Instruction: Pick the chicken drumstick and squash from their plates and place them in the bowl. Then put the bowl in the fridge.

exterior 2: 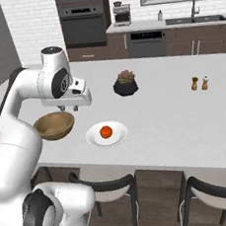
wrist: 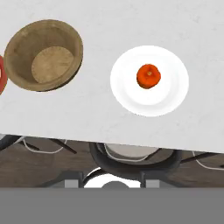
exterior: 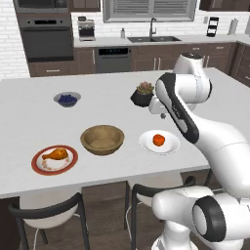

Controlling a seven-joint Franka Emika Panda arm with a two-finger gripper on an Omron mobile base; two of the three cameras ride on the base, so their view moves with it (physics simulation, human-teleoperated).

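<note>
Nearest the camera, dark chairs [exterior: 46, 210] tuck under the white worktop [exterior: 29, 122]. On its front edge sit a red-rimmed plate [exterior: 54, 159] holding the chicken drumstick [exterior: 55, 155], the empty wooden bowl [exterior: 102, 139], and a plain white plate [exterior: 159, 142] with the squash [exterior: 158, 139]. The pincer [exterior 2: 69, 108] hangs above, between bowl and squash plate, carrying nothing; how far its tips are spread I cannot tell. The squash likely lies closer; the drumstick rests beyond the bowl, its long axis running across the plate.
</note>
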